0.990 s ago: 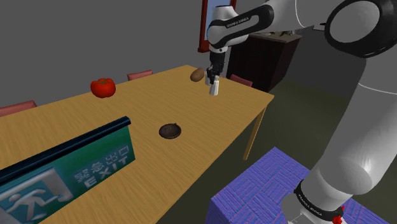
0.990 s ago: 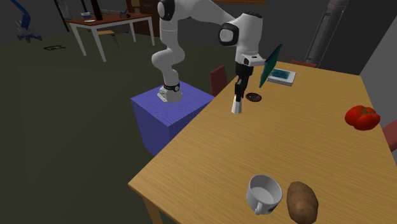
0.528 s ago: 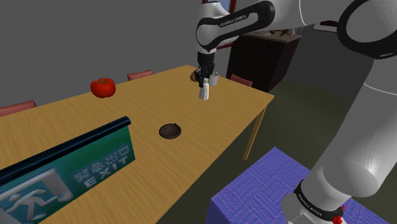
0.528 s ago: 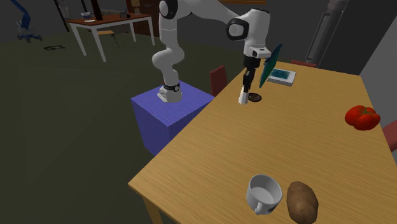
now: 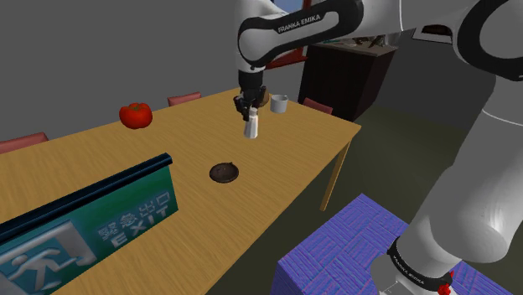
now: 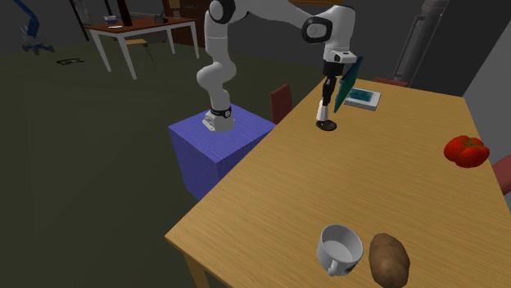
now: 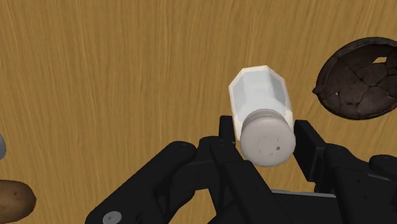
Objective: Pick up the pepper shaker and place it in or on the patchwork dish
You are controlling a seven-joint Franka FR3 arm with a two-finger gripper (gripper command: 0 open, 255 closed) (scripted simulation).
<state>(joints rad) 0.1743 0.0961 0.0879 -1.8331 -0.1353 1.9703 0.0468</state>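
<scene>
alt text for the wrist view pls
The black pincer clasps a white shaker over a wooden table. A dark, cracked round dish lies nearby; a brown potato sits farther off on the other side.

One each: shaker (image 7: 257, 95), dish (image 5: 224, 172), tomato (image 5: 135, 115), potato (image 6: 389, 258), mug (image 6: 340, 248), exit sign (image 5: 84, 222).

Long light-wood counter (image 6: 327, 188). Red chair backs (image 5: 183, 98) along its far edge; plain grey wall (image 5: 84, 50) behind. Dark floor (image 6: 82, 164) beside it, dark cabinet (image 5: 344, 75) past its corner.
</scene>
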